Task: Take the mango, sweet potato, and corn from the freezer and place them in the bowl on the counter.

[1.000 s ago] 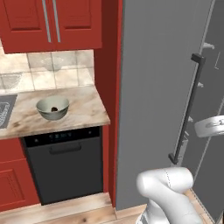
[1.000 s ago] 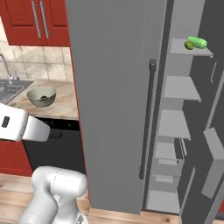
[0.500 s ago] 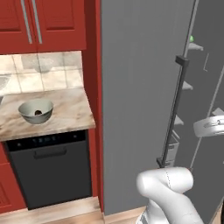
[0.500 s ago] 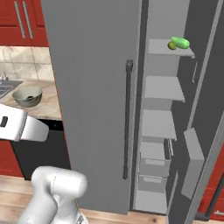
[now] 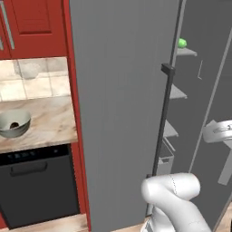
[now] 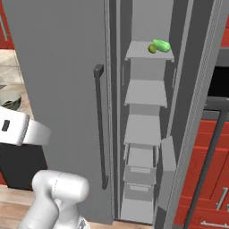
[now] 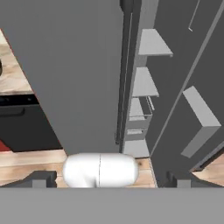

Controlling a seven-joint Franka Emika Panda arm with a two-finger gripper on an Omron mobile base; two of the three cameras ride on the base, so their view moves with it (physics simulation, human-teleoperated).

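The freezer stands open, beside a shut grey door with a vertical bar handle. On its top shelf lie two green items: a long bright one and a small olive one. They are the mango and corn, and I cannot tell which is which. One green item peeks past the door edge. The pale bowl sits on the marbled counter with the dark sweet potato inside. My gripper is open and holds nothing, facing the lower freezer shelves.
A black appliance front sits under the counter, with red cabinets above. A second grey door with a bin hangs open on the right. Red drawers lie beyond it. Drawers fill the freezer's lower part.
The whole picture has shifted left, so the base has moved right. The bowl now sits at the left edge and the freezer interior faces me more squarely. The gripper stays open.
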